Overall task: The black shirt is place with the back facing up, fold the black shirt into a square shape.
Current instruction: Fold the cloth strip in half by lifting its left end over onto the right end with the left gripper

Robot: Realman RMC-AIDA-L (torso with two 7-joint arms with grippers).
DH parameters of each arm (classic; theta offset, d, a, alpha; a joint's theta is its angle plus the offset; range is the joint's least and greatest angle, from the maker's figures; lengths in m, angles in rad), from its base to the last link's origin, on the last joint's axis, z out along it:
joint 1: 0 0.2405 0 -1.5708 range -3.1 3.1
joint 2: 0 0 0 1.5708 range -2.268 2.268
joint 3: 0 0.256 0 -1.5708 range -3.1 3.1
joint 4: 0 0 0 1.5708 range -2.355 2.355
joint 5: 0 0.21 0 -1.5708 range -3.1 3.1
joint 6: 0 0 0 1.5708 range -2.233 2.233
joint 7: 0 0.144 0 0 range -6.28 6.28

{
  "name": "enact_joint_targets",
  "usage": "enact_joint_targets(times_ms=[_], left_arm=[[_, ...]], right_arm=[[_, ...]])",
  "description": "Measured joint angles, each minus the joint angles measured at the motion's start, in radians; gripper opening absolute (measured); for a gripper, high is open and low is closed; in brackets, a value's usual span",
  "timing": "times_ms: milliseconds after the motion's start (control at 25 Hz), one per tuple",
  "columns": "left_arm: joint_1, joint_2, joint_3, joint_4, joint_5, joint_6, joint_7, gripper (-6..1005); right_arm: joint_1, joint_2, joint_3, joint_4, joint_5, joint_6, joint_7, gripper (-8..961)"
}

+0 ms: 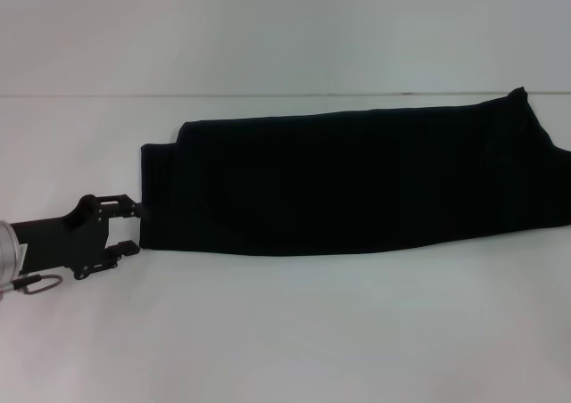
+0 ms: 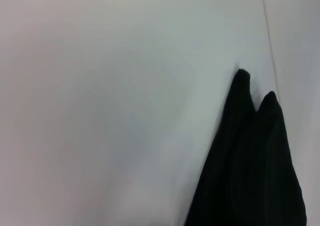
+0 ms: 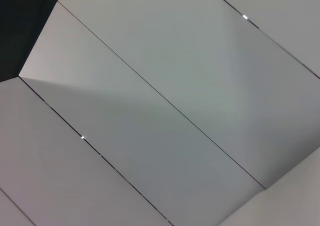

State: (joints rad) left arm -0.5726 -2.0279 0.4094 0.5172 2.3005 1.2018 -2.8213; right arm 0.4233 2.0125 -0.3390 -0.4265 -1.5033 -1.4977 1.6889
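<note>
The black shirt [image 1: 357,180], folded into a long band, lay across the counter [image 1: 285,332] from 9 to 3 o'clock, the left gripper [image 1: 134,227] at its 9 o'clock edge, fingers apart, apparently placed to take that end.
</note>
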Motion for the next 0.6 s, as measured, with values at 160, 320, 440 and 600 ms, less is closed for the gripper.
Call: enact_joint_targets(times_ms=[160,320,440,600], left_arm=[[-0.009,-0.003,0.006,-0.003,0.000,-0.029,0.006,601],[-0.020,-0.007,0.008,-0.011,-0.003,-0.050,0.014,601],[-0.026,-0.007,0.005,-0.016,-0.007,-0.061,0.020,601],[-0.026,-0.008,0.000,-0.017,-0.033,-0.064,0.034,601]], right_arm=[[0.000,0.000,0.000,0.000,0.000,0.001,0.000,684],[-0.001,-0.001,0.000,0.001,0.001,0.001,-0.008,684],[-0.002,-0.001,0.000,0.001,0.001,0.001,-0.010,684],[-0.003,-0.001,0.000,0.002,0.002,0.001,-0.011,684]])
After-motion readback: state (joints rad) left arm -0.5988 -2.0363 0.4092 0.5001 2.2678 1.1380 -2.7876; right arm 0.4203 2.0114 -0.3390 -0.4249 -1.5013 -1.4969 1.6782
